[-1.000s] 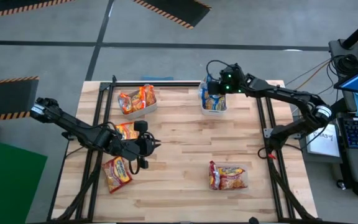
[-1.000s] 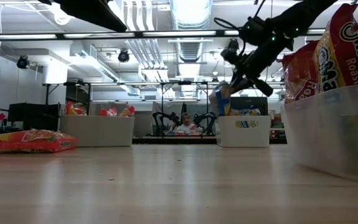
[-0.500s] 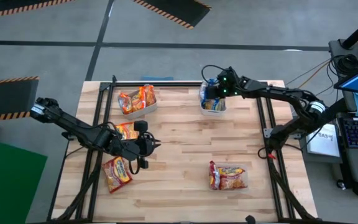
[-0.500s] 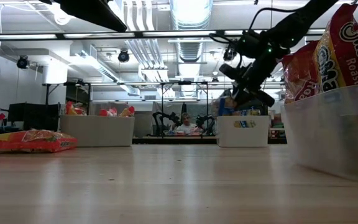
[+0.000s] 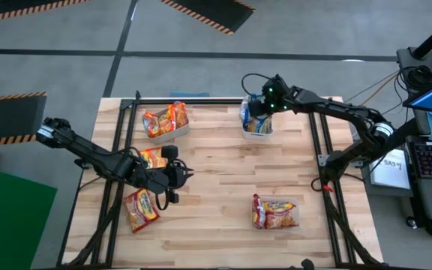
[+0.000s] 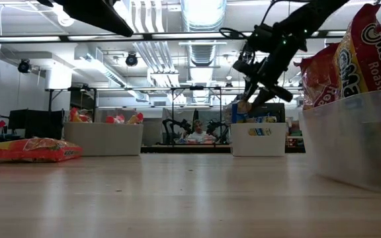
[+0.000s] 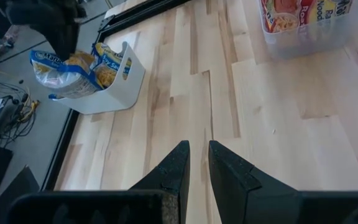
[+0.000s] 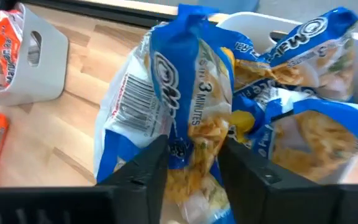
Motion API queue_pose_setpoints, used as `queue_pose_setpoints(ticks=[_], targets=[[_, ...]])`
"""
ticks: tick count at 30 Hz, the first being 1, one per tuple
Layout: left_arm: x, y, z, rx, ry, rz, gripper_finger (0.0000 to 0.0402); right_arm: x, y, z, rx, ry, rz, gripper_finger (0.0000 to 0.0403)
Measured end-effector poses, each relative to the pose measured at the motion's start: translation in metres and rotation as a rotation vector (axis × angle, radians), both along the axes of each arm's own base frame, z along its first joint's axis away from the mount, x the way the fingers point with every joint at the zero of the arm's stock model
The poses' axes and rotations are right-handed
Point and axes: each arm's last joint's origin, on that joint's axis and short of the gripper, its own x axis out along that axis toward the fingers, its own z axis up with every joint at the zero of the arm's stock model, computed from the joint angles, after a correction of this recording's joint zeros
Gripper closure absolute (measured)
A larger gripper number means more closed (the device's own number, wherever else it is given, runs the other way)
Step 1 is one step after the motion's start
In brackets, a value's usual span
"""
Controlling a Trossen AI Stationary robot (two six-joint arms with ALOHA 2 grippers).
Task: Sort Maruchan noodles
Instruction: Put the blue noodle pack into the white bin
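Note:
Above the white bin [image 5: 261,134] at the table's far middle, my right gripper [image 8: 192,146] is open. A blue-and-yellow noodle packet [image 8: 179,106] stands upright between its fingers, and more blue packets [image 8: 303,118] lie in the bin behind it. Orange packets fill a second white bin [image 5: 178,135] at the far left. One orange and one dark-red packet lie flat on the wood at the left. My left gripper [image 5: 190,174] hovers above the table's middle left, shut on nothing. My right gripper comes slanting down from the table's right with a finger [image 8: 145,171] on either side of the blue packet's lower middle [image 8: 188,155]. I cannot tell whether the fingers touch it. The packet stands on end at the bin's left rim.
A clear bin [image 5: 276,223] with red packets stands near the front right and fills the low view's right side [image 6: 349,132]. Black frame rails [image 5: 118,150] run along the table's left, right and far edges. Bare wood lies between the bins.
My right gripper has shifted a little toward the table's left above the white bin and tipped further down. The blue packet has come down from hanging beside the bin's rim and now stands lower, at the bin.

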Motion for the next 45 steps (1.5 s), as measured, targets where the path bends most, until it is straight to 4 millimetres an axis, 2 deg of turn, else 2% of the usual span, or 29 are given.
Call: queue_pose_setpoints(ticks=[3, 6, 10, 13, 16, 21, 26, 33, 45], targets=[[0.0, 0.0, 0.0, -0.001, 0.003, 0.002, 0.0359, -0.001, -0.001, 0.015, 0.005, 0.033, 0.002, 0.0254], [0.0, 0.0, 0.0, -0.001, 0.004, 0.002, 0.0359, -0.001, -0.003, 0.037, -0.066, 0.08, -0.035, 0.0249], [0.0, 0.0, -0.001, 0.001, 0.007, 0.002, 0.0359, 0.01, 0.003, 0.056, -0.292, 0.162, -0.041, 0.0265], [-0.001, 0.0, -0.001, 0.001, 0.009, 0.002, 0.0359, 0.029, 0.008, 0.06, -0.481, 0.122, 0.103, 0.0288], [-0.001, 0.0, -0.002, 0.004, 0.015, 0.002, 0.0359, 0.042, 0.008, 0.052, -0.575, 0.057, 0.246, 0.032], [-0.001, 0.0, -0.002, -0.001, 0.014, 0.006, 0.0359, 0.048, 0.001, 0.022, -0.553, 0.186, 0.35, 0.0386], [-0.001, 0.0, -0.002, -0.001, 0.014, 0.006, 0.0359, 0.05, 0.001, -0.007, -0.503, 0.281, 0.426, 0.0393], [-0.001, 0.0, -0.002, -0.002, 0.013, 0.006, 0.0359, 0.05, 0.001, -0.03, -0.509, 0.322, 0.458, 0.0394], [-0.001, 0.0, -0.002, -0.002, 0.013, 0.006, 0.0359, 0.045, 0.004, -0.05, -0.536, 0.301, 0.45, 0.0394]])
